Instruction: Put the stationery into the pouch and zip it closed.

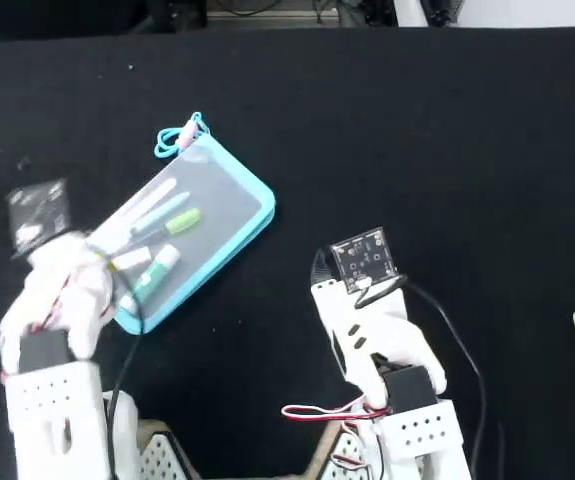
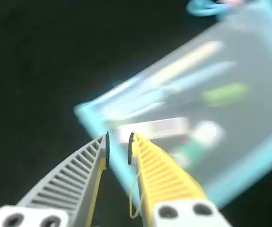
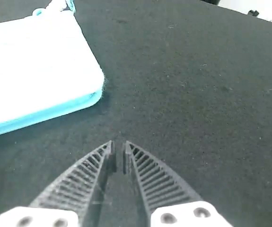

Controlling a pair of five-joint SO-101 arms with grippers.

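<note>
Since the pens and markers (image 1: 157, 218) already lie inside the pouch (image 1: 239, 200), seen through its clear face, what is left of the task looks to be the zip, and only the left arm seems placed for that. The left pincer (image 2: 118, 142) hangs at the pouch's near short end. Its tips are parted by a small gap with nothing visibly caught between them. I take it to be part open and empty, though the blue edge (image 2: 81, 112) close by the tips is too blurred to say whether they touch it.

That end sits just beyond and beneath the tips. The rest of the pouch runs away from them on a slant to the far corner, where the blue loop (image 1: 170, 143) and a pink tab (image 1: 189, 130) lie. If that tab is the zip pull, it is at the end farthest from this pincer, so the pincer's spot reads as a brace to pin the pouch against a pull. Whether the zip is open or closed I cannot tell.

The right pincer (image 3: 118, 152) is clenched on nothing, low over the black table (image 3: 197, 94). The pouch's nearest corner lies ahead of it to one side, apart from its tips, which suggests it is parked clear of the work.
</note>
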